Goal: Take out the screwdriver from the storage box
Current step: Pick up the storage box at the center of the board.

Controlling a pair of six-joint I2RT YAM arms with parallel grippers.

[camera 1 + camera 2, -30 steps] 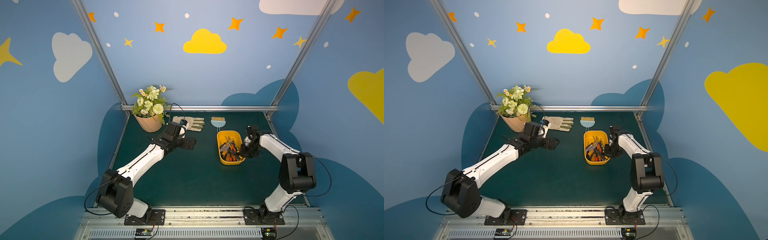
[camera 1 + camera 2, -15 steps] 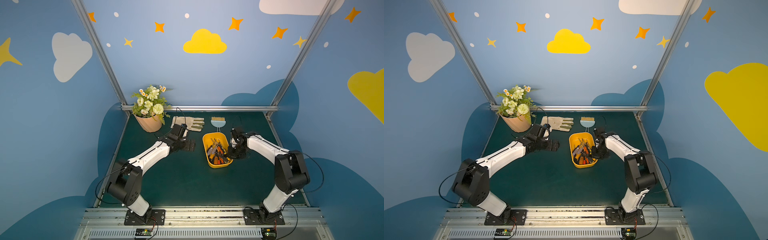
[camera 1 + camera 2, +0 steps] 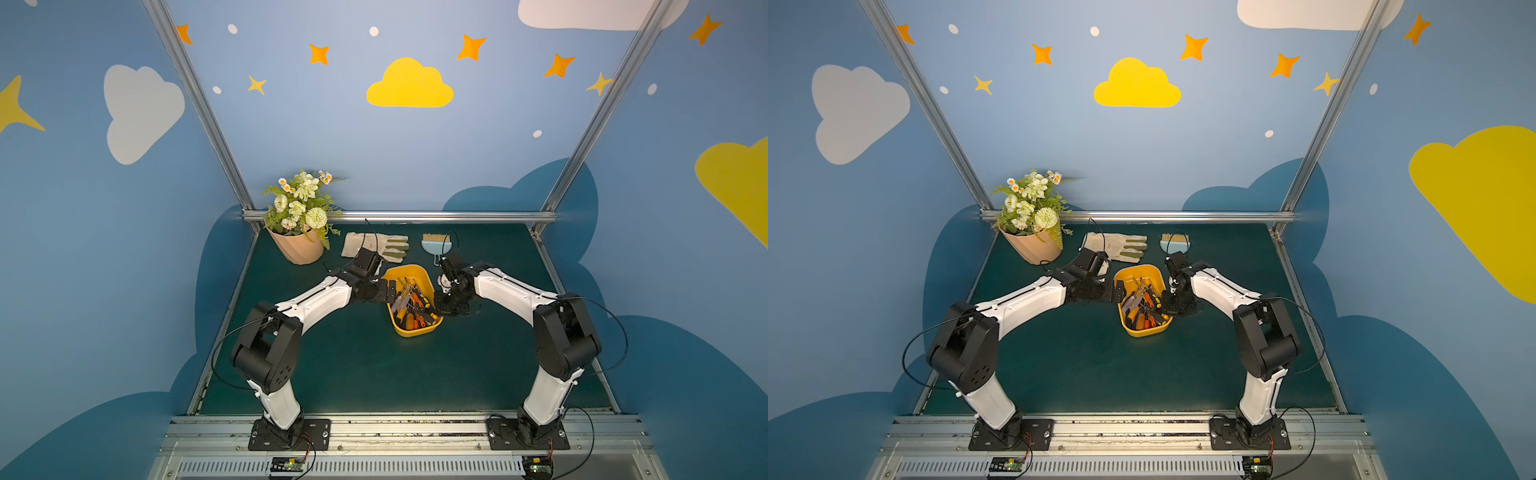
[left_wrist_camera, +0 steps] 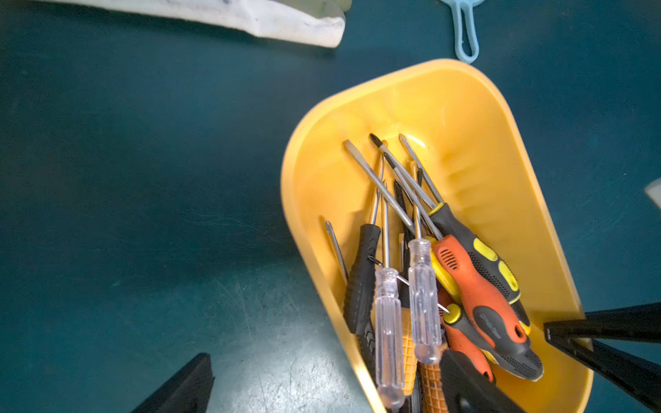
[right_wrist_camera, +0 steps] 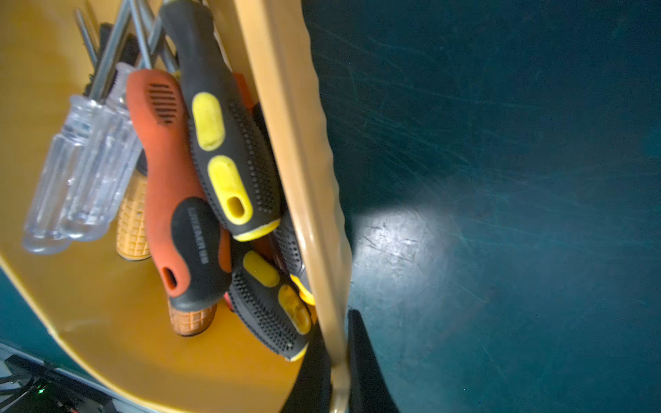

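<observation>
Item 1, my left arm [image 3: 316,297]: bent at elbow, forearm stretched toward centre. Left gripper [image 4: 375,343]: jaws spread wide, holding nothing.
Item 2, my right arm [image 3: 511,291]: mirrored reach, wrist pitched down. Right gripper [image 5: 338,375]: jaws pinched tight on storage box [image 5: 293,107] wall.

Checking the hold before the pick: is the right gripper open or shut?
Shut, on the storage box wall: in the right wrist view the right gripper has a finger on each side of the rim.
</observation>
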